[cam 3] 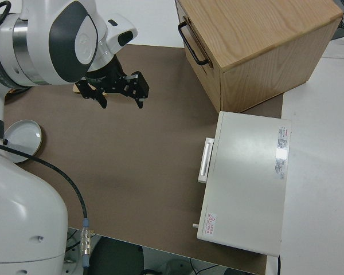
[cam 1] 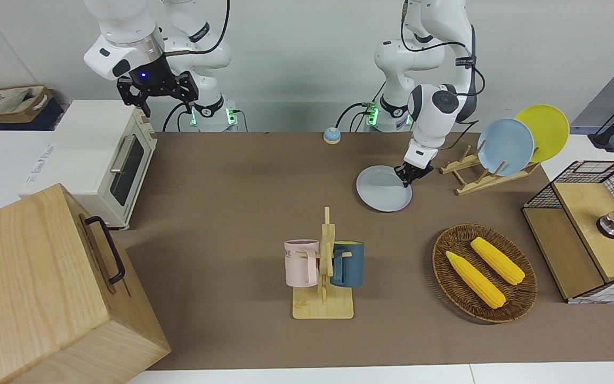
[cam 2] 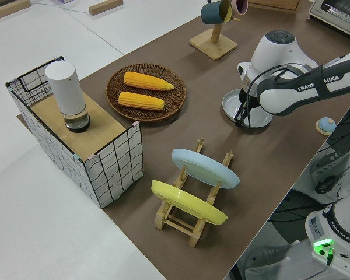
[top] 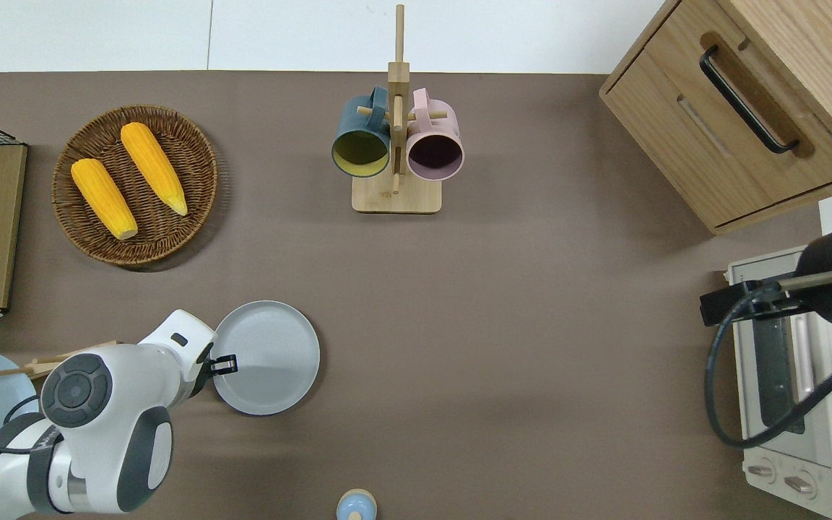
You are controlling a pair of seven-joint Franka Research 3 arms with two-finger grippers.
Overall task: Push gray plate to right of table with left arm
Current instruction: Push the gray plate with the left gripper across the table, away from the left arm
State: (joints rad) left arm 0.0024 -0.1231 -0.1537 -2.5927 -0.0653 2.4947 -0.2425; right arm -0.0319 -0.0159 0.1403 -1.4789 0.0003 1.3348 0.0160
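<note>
Plate [cam 1: 383,188] in the front view: small, round, pale gray, with a low rim, lying flat on the table [cam 1: 243,176] between the bell [cam 1: 331,135] and the basket [cam 1: 485,273], beside the plate rack [cam 1: 485,173]. The left gripper [cam 1: 408,178] is down at the plate's rim on the rack side, touching it; its jaws are closed. The right arm is parked, its gripper [cam 1: 158,90] with jaws spread wide.

Overhead, the plate [top: 266,357] sits toward the left arm's end of the table, nearer to the robots than the basket of corn [top: 134,185], plain and bare, part shadowed. The left gripper [top: 219,365] meets its edge.

From the left side, the plate [cam 2: 245,108] lies flat, the left gripper [cam 2: 244,116] low on its rim.

From the right side, the right gripper [cam 3: 119,94] hangs released; the plate [cam 3: 23,140] shows small.
</note>
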